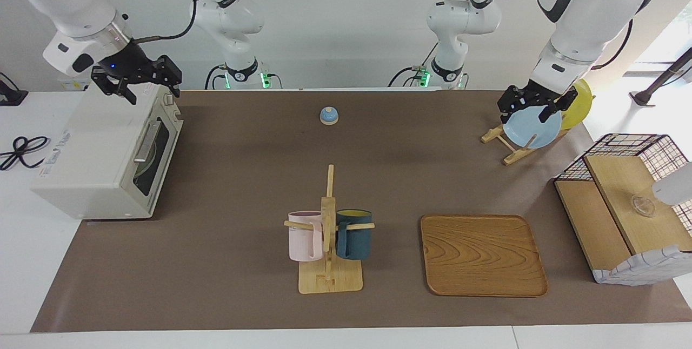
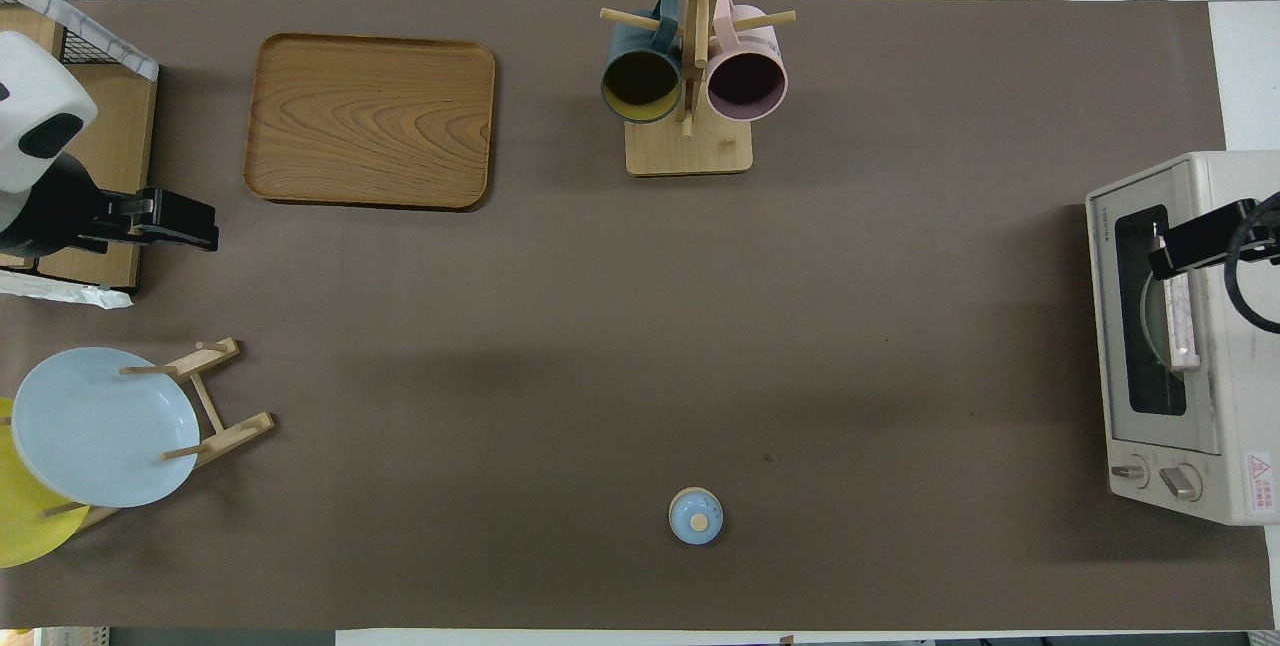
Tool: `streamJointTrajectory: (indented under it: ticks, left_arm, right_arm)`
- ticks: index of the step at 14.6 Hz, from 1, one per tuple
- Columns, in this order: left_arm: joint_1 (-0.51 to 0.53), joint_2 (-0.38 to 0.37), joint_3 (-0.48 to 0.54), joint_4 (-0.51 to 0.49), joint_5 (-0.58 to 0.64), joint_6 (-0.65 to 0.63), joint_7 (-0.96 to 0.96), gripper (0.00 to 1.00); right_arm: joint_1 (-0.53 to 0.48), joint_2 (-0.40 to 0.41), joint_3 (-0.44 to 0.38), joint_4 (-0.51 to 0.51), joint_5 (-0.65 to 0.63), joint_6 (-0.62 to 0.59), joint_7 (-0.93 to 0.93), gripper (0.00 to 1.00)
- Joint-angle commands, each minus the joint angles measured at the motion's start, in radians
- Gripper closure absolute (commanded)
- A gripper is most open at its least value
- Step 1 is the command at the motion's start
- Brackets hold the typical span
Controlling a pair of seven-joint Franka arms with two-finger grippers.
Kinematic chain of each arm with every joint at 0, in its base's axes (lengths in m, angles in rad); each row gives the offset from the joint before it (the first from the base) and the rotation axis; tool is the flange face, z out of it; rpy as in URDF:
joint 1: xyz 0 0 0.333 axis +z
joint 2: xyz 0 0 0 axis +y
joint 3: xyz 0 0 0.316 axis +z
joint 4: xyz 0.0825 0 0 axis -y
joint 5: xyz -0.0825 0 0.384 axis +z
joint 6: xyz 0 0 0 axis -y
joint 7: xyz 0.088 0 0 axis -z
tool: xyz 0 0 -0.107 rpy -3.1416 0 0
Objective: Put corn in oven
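The off-white oven (image 1: 92, 160) stands at the right arm's end of the table with its dark glass door shut; it also shows in the overhead view (image 2: 1200, 346). A round pale shape shows dimly through the glass. No corn is in view in either picture. My right gripper (image 1: 143, 87) hangs in the air over the oven's top edge near the door, and shows in the overhead view (image 2: 1165, 251) over the door. My left gripper (image 1: 532, 108) hangs in the air between the plate rack and the wooden tray and holds nothing that I can see; it also shows in the overhead view (image 2: 195, 226).
A plate rack holds a blue plate (image 1: 532, 127) and a yellow plate (image 1: 578, 103) at the left arm's end. A wire-and-wood basket box (image 1: 627, 203) stands beside a wooden tray (image 1: 483, 254). A mug rack (image 1: 328, 230) holds two mugs mid-table. A small blue domed object (image 1: 328, 115) sits near the robots.
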Motion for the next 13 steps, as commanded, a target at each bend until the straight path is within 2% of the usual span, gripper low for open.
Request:
streamJointTrajectory:
  ticks: [1, 8, 11, 13]
  left_arm:
    - [0.009, -0.009, -0.004, -0.004, -0.014, -0.005, 0.004, 0.0]
    - [0.009, -0.009, -0.004, -0.004, -0.014, -0.005, 0.004, 0.0]
    - [0.009, -0.009, -0.004, -0.004, -0.014, -0.005, 0.004, 0.0]
    - [0.009, -0.009, -0.004, -0.004, -0.014, -0.005, 0.004, 0.0]
  right_arm:
    - [0.133, 0.0, -0.14, 0.014, 0.015, -0.024, 0.022, 0.0]
    - [0.148, -0.042, -0.149, -0.036, 0.012, -0.012, 0.06, 0.0]
    - [0.148, -0.082, -0.149, -0.096, 0.011, 0.037, 0.061, 0.0]
    - [0.139, -0.08, -0.149, -0.096, 0.011, 0.043, 0.061, 0.0]
